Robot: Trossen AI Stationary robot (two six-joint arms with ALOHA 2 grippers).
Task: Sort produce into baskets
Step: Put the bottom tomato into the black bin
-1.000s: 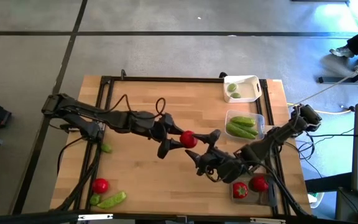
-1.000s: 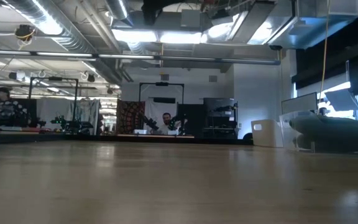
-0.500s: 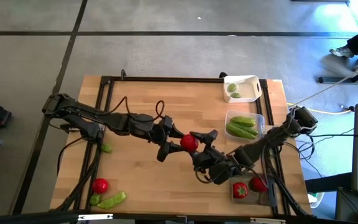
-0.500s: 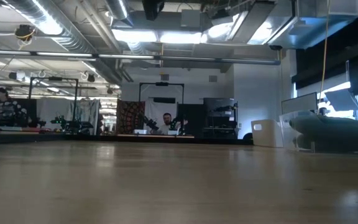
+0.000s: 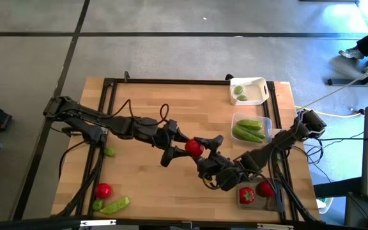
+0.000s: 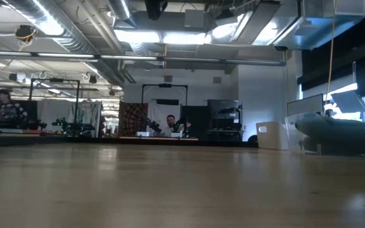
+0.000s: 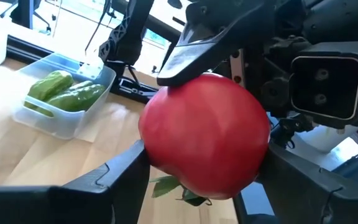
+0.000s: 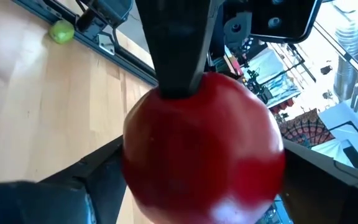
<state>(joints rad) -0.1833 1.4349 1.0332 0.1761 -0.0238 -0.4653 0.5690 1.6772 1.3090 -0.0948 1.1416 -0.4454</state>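
A round red tomato [image 5: 193, 147] is held above the table's middle between both grippers. My left gripper [image 5: 185, 148] comes at it from the table's left and is shut on it. My right gripper [image 5: 201, 152] comes from the right, its fingers against the same tomato. The white basket [image 5: 259, 96] holds limes. The clear basket [image 5: 266, 121] holds cucumbers. The dark grey basket [image 5: 255, 202] at the near right holds two tomatoes. The low view shows neither gripper. My left gripper pinches the tomato's two opposite sides [image 7: 154, 155] between its fingers [image 7: 104, 180], coming level from the table's left. The tomato is lifted clear of the table. My right gripper has the same tomato's sides [image 8: 132, 162] between its fingers [image 8: 92, 177], coming from the table's right. One finger [image 7: 197, 53] lies against the tomato's surface, crosswise to my left fingers.
On the near left of the table lie a tomato [image 5: 103, 190], a cucumber and a lime [image 5: 98, 204]. Another lime [image 5: 109, 152] lies at the left edge. People show in the room beyond the table [image 6: 170, 123].
My right gripper has gone toward the table's left, up to the tomato, until its fingers stand on either side of it. My left gripper has kept its hold and shifted the tomato slightly toward the near edge.
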